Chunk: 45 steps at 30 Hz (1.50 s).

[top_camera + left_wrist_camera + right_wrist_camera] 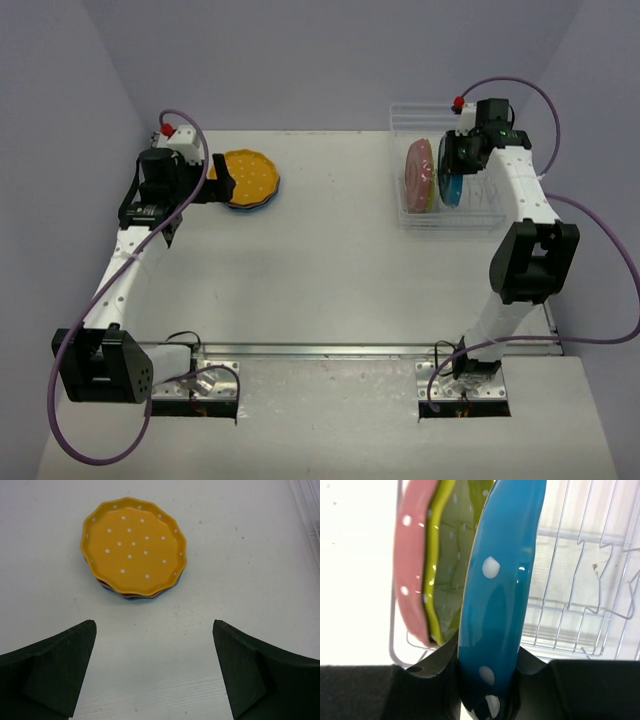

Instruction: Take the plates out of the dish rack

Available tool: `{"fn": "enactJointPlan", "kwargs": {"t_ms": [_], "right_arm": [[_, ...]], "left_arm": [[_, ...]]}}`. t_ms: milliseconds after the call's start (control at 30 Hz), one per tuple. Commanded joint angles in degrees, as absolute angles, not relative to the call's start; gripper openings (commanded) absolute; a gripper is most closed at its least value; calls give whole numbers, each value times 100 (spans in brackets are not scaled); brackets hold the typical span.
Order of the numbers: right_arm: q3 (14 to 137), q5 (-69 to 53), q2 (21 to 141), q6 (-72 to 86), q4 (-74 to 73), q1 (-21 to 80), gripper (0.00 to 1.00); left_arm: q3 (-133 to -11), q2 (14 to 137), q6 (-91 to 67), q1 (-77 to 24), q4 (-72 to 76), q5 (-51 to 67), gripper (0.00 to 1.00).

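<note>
Left side: the left tool (154, 626) hovers fairly high over the tabletop (330, 260) at the far-left area. Its jaws stand wide apart and hold nothing; only bare tabletop shows between the two dark fingers (60, 665).

Just ahead of the left tool's fingertips, and clear of them, lies a stack of plates. The orange-yellow plate (132, 545) is on top, lying flat with its dotted face up. The rims of the lower plates (131, 596), one reddish-pink and one blue, show under its near edge. The stack is centred roughly on the line between the two fingers, and nothing touches it.

Right side: the dish rack (480, 215) sits at the far-right corner of the tabletop. Three plates stand on edge in its left half.
- The pink plate (410, 570) is leftmost.
- The yellow-green plate (452, 565) is nested against the pink one.
- The blue plate (500, 580) stands just beside these two, on their right. Whether it touches the yellow-green plate cannot be told.

The right tool (487, 667) reaches down into the rack from above. Its jaws are closed onto the rim of the blue plate, one finger pressed against each face. The plate runs straight out from between the fingers. The slots of the rack to the right of the blue plate show only wire ribs.
</note>
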<state>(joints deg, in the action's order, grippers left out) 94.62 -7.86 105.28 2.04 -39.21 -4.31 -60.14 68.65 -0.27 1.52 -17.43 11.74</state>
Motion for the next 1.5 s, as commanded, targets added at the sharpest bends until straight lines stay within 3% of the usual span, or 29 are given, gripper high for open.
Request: {"fn": "enactJointPlan", "kwargs": {"t_ms": [0, 200, 433, 767, 933, 1100, 1467], "right_arm": [[10448, -1045, 9853, 275, -3615, -466, 0], [11105, -1518, 9546, -363, -3776, -464, 0], [10163, -2477, 8377, -1770, -2918, -147, 0], [7341, -1281, 6400, -4913, -986, 2605, 0], [5158, -291, 5648, -7291, 1280, 4216, 0], [3311, -478, 5522, -9452, 3373, 5086, 0], [2785, -717, 6158, -10252, 5219, 5707, 0]], "left_arm": [[-6376, 6864, -186, 123, -1718, 1102, 100], [-6630, 6873, -423, 125, -1865, 1302, 100], [-6849, 6833, -747, 132, -1847, 2252, 100], [-7365, 6987, -1213, 156, -1984, 3875, 100], [-7797, 7214, -1185, 167, -2272, 4975, 100], [-8077, 7621, -555, 136, -3178, 5665, 99], [-7915, 8326, 1345, -321, -5198, 5731, 82]]}}
